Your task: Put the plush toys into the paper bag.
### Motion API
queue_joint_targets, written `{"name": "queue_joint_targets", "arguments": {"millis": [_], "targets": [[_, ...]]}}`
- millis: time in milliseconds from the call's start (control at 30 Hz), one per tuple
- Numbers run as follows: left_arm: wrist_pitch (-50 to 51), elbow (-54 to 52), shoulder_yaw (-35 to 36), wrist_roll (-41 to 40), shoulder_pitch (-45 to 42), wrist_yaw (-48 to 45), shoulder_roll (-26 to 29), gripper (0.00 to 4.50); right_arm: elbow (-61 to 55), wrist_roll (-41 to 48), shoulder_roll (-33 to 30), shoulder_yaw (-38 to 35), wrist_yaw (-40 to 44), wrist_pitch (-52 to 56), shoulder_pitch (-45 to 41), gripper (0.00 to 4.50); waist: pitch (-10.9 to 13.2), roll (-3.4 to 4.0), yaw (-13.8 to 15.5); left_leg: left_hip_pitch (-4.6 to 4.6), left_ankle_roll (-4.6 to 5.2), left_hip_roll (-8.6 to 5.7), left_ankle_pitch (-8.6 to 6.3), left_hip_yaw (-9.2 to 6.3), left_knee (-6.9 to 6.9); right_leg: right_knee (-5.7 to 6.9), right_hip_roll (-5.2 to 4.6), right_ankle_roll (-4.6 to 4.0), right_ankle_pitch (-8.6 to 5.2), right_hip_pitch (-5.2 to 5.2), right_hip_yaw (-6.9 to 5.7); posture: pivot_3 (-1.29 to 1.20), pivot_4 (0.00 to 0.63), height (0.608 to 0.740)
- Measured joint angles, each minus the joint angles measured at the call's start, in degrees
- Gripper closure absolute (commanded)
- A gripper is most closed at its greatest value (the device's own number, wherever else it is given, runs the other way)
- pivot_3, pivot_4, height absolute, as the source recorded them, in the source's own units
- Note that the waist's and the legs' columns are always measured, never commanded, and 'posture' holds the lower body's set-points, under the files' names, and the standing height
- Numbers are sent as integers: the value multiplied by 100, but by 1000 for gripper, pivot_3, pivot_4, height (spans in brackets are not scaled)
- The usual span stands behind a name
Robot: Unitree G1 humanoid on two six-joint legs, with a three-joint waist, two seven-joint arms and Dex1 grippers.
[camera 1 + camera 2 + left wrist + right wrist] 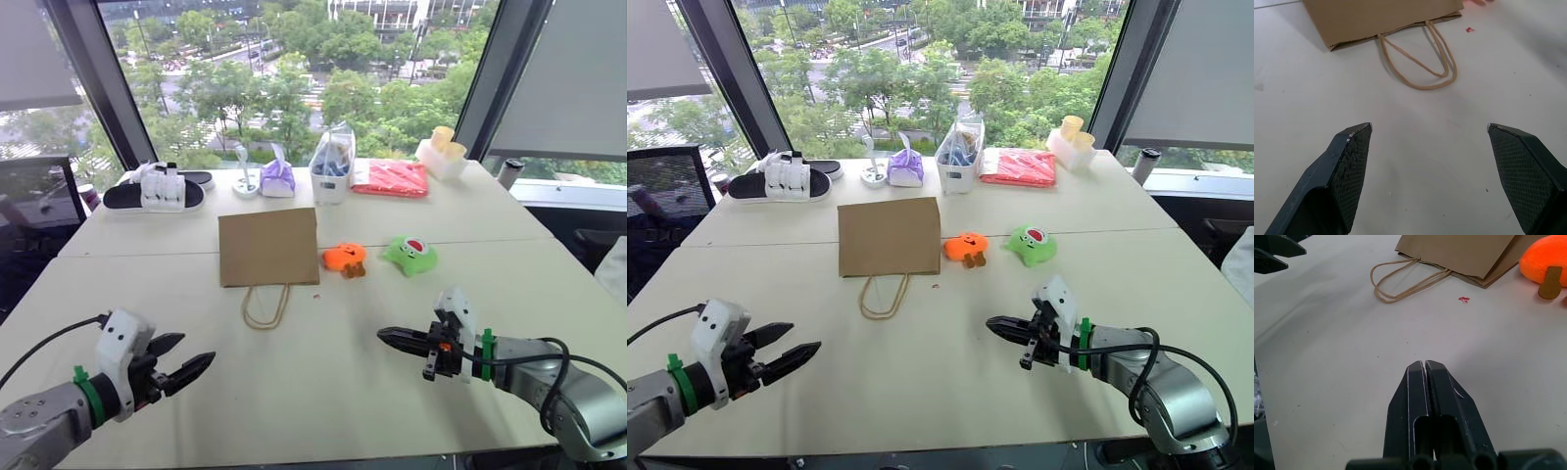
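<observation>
Ahead of your left tool (191,370), whose fingers stand wide apart over bare counter (323,382), lies the paper bag (267,247), flat on its side with its twisted handles (265,306) trailing back toward you and its mouth pressed shut. That is the step to get right: the bag probably needs opening before any toy goes in, so bring one finger under the upper lip near the handles and lift, rather than pinching both layers together. Your right tool (390,338) has its fingers pressed together and holds nothing; beyond it and a little toward the bag sits the orange plush toy (344,258), just beside the bag's near corner, with the green plush toy (410,254) farther out on the other side. Spread that tool before you approach, and I would take the orange one first, since it is closest to the mouth. Both arms reach forward low over the counter, each tool tipped slightly downward and angled inward toward the other.
</observation>
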Motion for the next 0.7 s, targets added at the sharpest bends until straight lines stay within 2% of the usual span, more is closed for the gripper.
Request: {"name": "queue_joint_targets", "arguments": {"millis": [400,467,567,700], "targets": [[-352,237,69,282,-63,-31,-67,640,2,-4,96,71,-24,0,-90,4500,0,0,0,0,0,0,0,0,-1,0,0,0,0,-1,0,0,150,740],[-539,402,65,511,-152,-116,72,640,2,-4,103,75,-36,0,-92,4500,0,-1,4,0,0,0,0,0,0,0,1,0,0,-1,0,0,150,740],[-1136,803,-113,1128,-418,-542,643,640,2,-5,174,152,-77,38,-216,4500,1,-2,4,1,0,0,0,2,0,0,1,-3,0,-1,-1,0,150,740],[-2126,1702,-747,1820,-1332,-1203,996,640,-14,7,427,463,-156,224,-624,4500,3,3,2,0,0,0,0,2,-2,0,2,-5,2,-6,-1,0,150,740]]}}
